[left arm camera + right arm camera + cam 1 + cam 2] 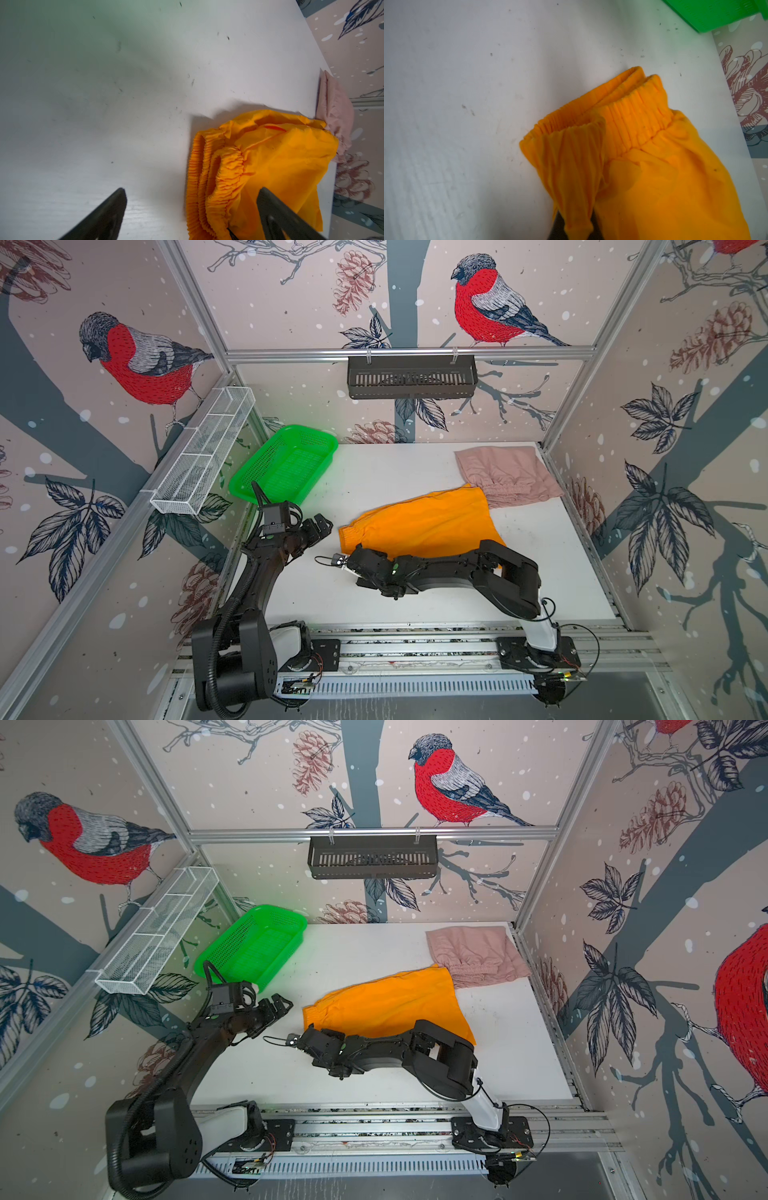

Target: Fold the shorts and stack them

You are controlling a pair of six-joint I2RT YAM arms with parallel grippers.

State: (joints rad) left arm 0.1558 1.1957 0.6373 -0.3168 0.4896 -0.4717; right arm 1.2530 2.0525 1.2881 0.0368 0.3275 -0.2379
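Two shorts touching, orange shorts [419,522], pink shorts [509,475], one green basket [257,466], right gripper [576,226] pinching orange waistband, tips hiding under fabric, left gripper [320,526] hovering, fingers [112,212] standing wide.

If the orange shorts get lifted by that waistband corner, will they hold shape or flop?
Likely floppy: the orange shorts bunch into folds where the right gripper pinches them. Probably light, as the fabric looks thin. The rest should sag and trail on the table.

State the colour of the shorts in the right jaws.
Orange; the shorts show best in the right wrist view.
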